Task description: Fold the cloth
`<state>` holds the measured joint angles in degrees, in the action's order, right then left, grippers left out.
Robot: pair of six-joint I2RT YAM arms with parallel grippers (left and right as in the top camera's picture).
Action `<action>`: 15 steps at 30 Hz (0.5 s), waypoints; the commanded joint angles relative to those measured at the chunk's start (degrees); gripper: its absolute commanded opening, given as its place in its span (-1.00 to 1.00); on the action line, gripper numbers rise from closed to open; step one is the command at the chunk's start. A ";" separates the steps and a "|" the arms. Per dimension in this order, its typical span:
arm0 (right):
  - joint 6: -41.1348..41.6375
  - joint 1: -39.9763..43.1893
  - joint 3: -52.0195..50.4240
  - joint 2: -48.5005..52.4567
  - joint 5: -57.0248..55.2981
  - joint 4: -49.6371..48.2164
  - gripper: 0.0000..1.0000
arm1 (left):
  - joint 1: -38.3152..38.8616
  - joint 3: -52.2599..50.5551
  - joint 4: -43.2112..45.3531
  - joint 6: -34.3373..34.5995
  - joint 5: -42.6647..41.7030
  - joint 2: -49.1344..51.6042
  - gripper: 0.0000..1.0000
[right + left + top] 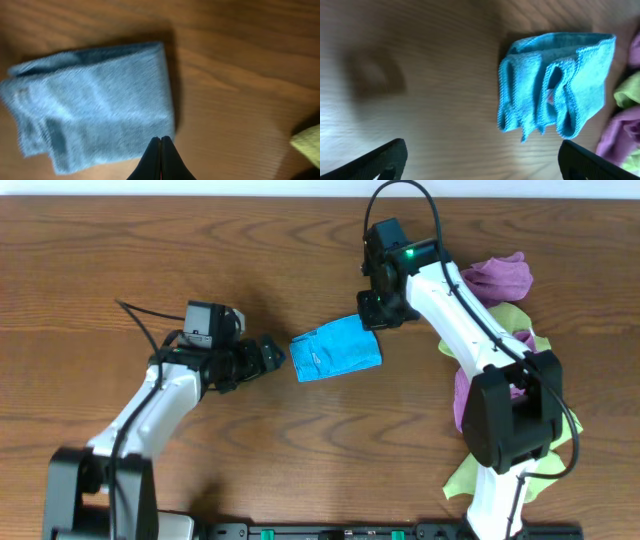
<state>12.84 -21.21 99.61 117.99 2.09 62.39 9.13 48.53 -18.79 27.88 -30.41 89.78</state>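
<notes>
loosely folded fuzzy blue cloth (336,352), woodgrain table (200,240)

The left arm (150,405) reaches from the near left corner up and to the right. Its wrist is tilted so that the left gripper (272,356) points mostly down, leaning right, toward the middle of the scene. Its jaws stand wide apart, and the black fingers (385,160) sit at opposite lower corners of the left wrist view. The right arm (470,330) stretches from the near right away to the far left. The right gripper (372,315) points downward with its jaws pressed together, fingertips (161,152) meeting in a thin line.
</notes>
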 commanded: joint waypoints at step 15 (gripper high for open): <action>2.14 2.40 -2.03 7.72 3.52 -3.04 -0.97 | 5.05 -0.07 17.44 18.95 -7.61 10.29 0.91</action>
<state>14.09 -18.33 97.93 124.70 2.11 59.77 14.04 48.45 -1.78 43.86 -37.71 99.09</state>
